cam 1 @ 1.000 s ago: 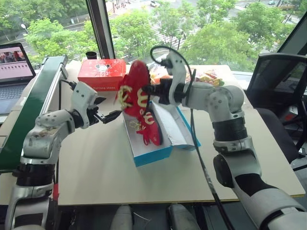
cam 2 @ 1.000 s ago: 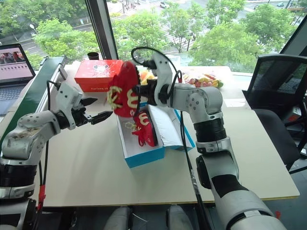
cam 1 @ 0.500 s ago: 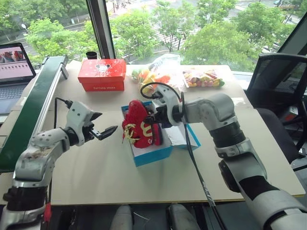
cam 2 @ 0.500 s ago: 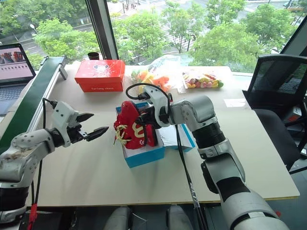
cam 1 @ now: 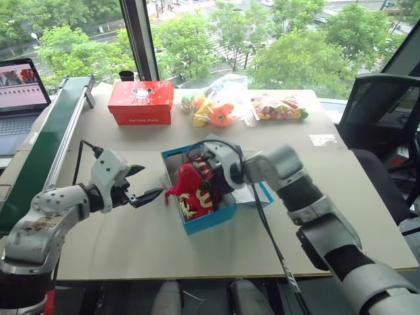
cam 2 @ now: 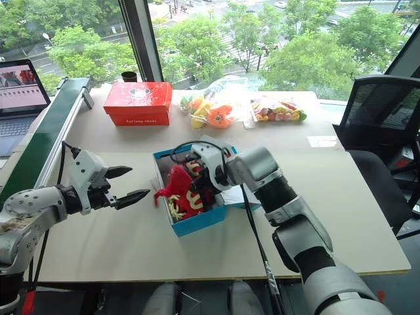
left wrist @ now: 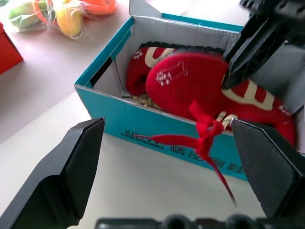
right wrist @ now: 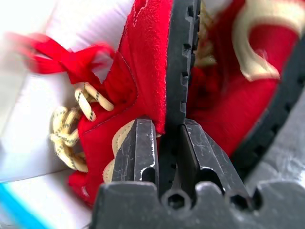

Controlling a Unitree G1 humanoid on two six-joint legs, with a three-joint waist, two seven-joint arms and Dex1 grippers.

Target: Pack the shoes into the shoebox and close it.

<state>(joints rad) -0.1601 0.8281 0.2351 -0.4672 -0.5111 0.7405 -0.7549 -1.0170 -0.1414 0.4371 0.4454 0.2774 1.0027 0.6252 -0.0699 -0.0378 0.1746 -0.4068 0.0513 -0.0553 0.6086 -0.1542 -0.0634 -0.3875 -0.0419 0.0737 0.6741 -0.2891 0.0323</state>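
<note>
The shoes (cam 1: 195, 190) look soft and light: fuzzy red uppers that will squash under a pinch, with only the black ridged soles giving any stiffness. The sole's edge or the heel is therefore the best place to grip, since the pile would slip and the loose laces would simply pull out. They are small red shoes with curved yellow markings and yellowish speckled laces, and a red ribbon (left wrist: 205, 138) trails off one of them. Both lie inside the shoebox (cam 1: 210, 220), a bright blue cardboard carton with a white interior standing mid-table, its hinged lid (cam 1: 252, 193) folded back on the robot's right. The upper shoe (left wrist: 190, 81) rests tilted on its side against the other, and its ribbon hangs out over the left blue wall — likely to get trapped when the lid comes down, so it probably needs tucking in. The right gripper (right wrist: 166, 125) reaches down into the box, its two black fingers pressed on either side of that shoe's sole rim, with little gap to spare. The left gripper (cam 1: 151, 180) hovers just beside the box's near-left corner with its fingers spread wide, holding nothing. The cardboard itself looks thin and easily dented, so the lid is best pushed flat rather than pinched.
</note>
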